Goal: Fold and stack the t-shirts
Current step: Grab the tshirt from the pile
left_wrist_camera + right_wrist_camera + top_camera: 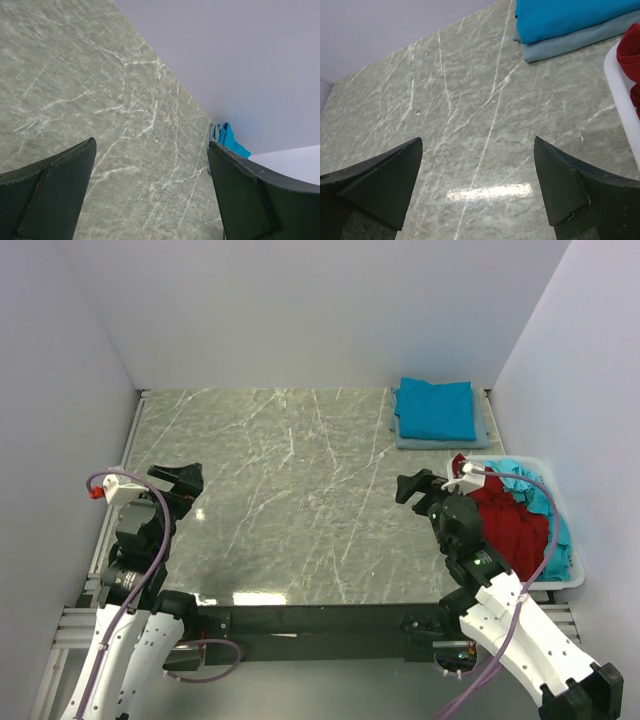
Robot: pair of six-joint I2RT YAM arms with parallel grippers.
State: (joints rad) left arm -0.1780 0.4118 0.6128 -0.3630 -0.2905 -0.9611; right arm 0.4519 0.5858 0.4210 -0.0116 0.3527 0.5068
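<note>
2 folded t-shirts (435, 412) stacked well beyond right gripper (420, 483), far corner.

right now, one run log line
left end effector open, empty | right end effector open, empty | folded teal-blue t-shirts stacked far right | deep red t-shirt and teal-blue t-shirt crumpled in white plastic basket

The stack (435, 410) lies on the surface (290, 490), upper right of the frame. The basket (560, 583) sits just below it at the right edge, holding loose shirts (510, 525). The right hand (415, 485) is just left of the basket.
</note>
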